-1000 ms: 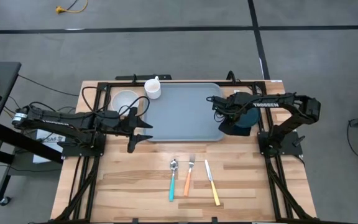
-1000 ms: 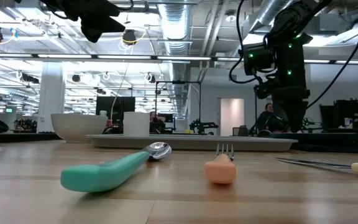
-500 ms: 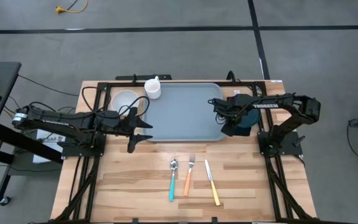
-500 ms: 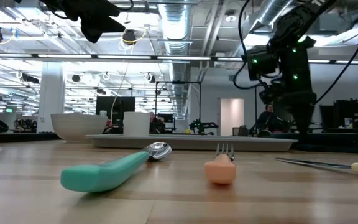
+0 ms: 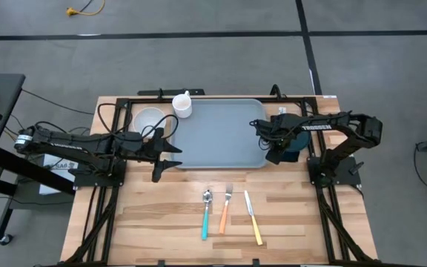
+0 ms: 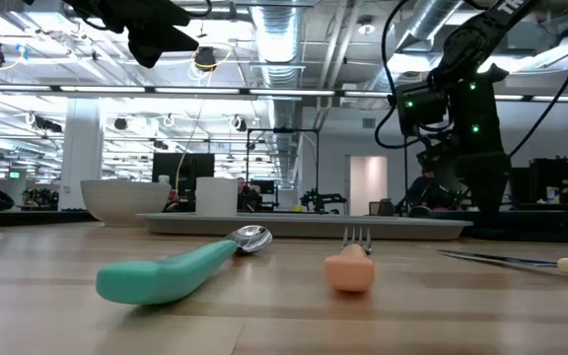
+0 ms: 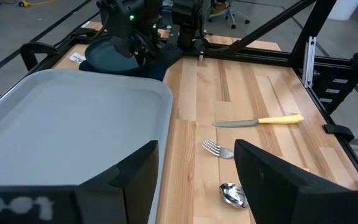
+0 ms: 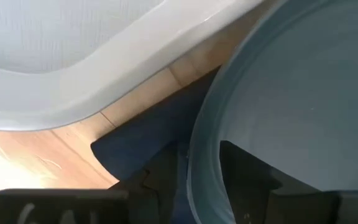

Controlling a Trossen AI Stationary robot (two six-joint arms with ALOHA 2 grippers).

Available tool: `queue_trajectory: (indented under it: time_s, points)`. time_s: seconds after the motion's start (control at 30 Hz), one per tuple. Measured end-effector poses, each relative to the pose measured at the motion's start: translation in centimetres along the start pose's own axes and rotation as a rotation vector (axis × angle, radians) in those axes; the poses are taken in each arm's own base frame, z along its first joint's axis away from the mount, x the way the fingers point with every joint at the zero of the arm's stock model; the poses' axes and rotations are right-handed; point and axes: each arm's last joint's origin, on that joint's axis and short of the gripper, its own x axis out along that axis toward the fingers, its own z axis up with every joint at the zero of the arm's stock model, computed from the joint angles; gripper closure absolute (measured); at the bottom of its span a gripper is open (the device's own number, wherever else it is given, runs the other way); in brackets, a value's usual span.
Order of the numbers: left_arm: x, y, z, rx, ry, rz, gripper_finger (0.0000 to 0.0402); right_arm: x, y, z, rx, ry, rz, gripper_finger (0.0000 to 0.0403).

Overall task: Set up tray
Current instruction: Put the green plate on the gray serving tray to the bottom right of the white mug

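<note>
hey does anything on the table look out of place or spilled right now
Nothing is spilled or damaged. The tray lies square, with a white mug on its back left corner and the spoon, fork and knife in a neat row in front of it. The one oddity: a blue plate rests on the dark napkin.

grey-blue tray (image 5: 221,133), teal spoon (image 5: 206,216), yellow-handled knife (image 5: 253,219)

Left claw (image 7: 194,180) open, right claw (image 8: 194,177) lowered
</note>
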Motion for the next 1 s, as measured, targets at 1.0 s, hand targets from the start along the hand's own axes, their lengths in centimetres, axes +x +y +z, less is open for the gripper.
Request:
queue_trajectory:
  time_s: [1.0]
  points:
    - [0.0, 0.0, 0.0, 0.0, 0.0, 0.0, 0.0203, -2.4, 0.0, 0.2, 0.039, 0.067, -0.011, 0.04]
